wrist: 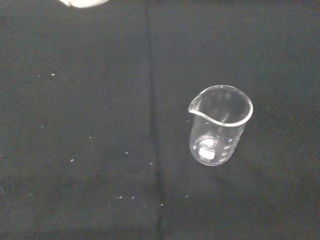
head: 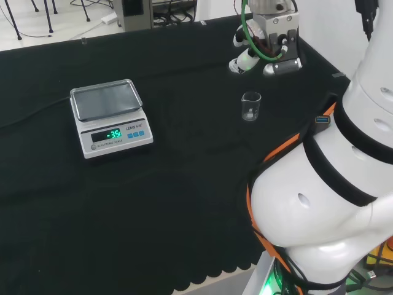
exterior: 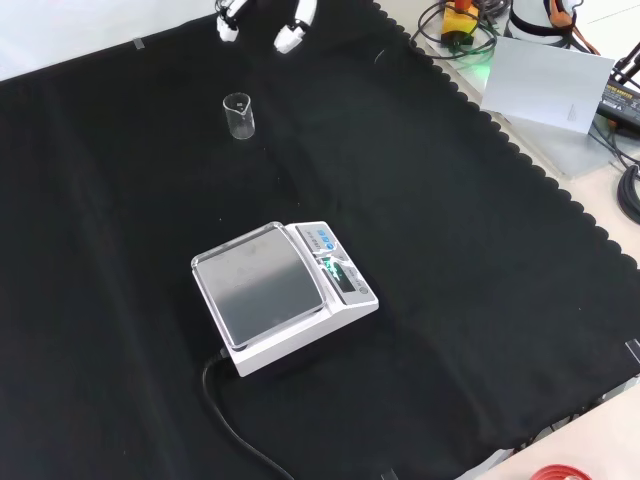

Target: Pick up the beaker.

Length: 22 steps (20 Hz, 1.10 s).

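A small clear glass beaker (head: 250,106) stands upright and looks empty on the black cloth. It also shows in the front view (exterior: 238,115) near the top left and close up in the wrist view (wrist: 220,125). The hand (head: 267,52) hangs above the cloth beyond the beaker in the head view, apart from it, with its white fingertips (head: 244,62) pointing down and relaxed. In the front view its fingertips (exterior: 291,36) enter at the top edge, above the beaker. Nothing is held.
A white digital scale (head: 110,118) with a steel pan stands at the left of the head view, mid-cloth in the front view (exterior: 283,293), its cable trailing off. The arm's white links (head: 331,184) stand at the right of the head view.
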{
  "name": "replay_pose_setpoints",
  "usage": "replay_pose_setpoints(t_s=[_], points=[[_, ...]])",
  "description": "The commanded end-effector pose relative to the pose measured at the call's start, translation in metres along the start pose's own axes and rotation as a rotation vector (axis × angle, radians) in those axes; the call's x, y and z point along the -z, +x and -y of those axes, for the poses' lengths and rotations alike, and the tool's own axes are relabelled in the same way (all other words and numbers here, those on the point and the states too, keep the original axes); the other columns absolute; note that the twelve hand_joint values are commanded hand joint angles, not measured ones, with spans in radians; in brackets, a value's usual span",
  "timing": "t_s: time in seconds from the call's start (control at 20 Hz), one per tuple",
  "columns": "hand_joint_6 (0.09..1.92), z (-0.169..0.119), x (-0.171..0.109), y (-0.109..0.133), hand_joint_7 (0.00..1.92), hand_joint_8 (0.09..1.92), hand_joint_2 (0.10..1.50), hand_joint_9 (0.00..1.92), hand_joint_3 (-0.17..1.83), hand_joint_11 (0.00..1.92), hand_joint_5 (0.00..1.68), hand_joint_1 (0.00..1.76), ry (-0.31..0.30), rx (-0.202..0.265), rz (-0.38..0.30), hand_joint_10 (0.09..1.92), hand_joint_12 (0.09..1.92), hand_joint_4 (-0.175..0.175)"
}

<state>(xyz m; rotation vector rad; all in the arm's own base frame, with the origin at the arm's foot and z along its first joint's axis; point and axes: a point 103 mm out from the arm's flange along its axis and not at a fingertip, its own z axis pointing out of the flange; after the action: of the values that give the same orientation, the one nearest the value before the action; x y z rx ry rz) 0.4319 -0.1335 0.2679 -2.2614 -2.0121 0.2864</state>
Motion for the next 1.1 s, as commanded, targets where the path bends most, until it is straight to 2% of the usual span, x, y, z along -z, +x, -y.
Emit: replay_pose_setpoints(t_s=[0.05, 0.15, 0.25, 0.4, 0.7, 1.1], points=[[0.48, -0.008, -0.019, -0.014, 0.4, 0.69, 0.75, 0.51, 0.53, 0.08, 0.47, 0.78, -0.009, -0.002, -0.05, 0.78, 1.43, -0.049], [0.49, -0.01, -0.026, -0.02, 0.4, 0.69, 0.76, 0.51, 0.53, 0.08, 0.47, 0.78, -0.017, -0.013, -0.075, 0.78, 1.43, -0.05], [0.5, -0.011, -0.032, -0.027, 0.4, 0.69, 0.76, 0.51, 0.53, 0.09, 0.47, 0.78, -0.047, -0.026, -0.129, 0.78, 1.43, -0.051], [0.52, -0.014, -0.041, -0.037, 0.41, 0.69, 0.76, 0.52, 0.54, 0.09, 0.48, 0.78, -0.03, -0.042, -0.166, 0.78, 1.44, -0.053], [0.56, -0.023, -0.056, -0.045, 0.41, 0.69, 0.75, 0.52, 0.54, 0.09, 0.47, 0.79, 0.009, -0.053, -0.156, 0.78, 1.44, -0.055], [0.57, -0.04, -0.077, -0.039, 0.42, 0.69, 0.75, 0.52, 0.54, 0.09, 0.47, 0.79, 0.058, -0.045, -0.139, 0.78, 1.44, -0.056]])
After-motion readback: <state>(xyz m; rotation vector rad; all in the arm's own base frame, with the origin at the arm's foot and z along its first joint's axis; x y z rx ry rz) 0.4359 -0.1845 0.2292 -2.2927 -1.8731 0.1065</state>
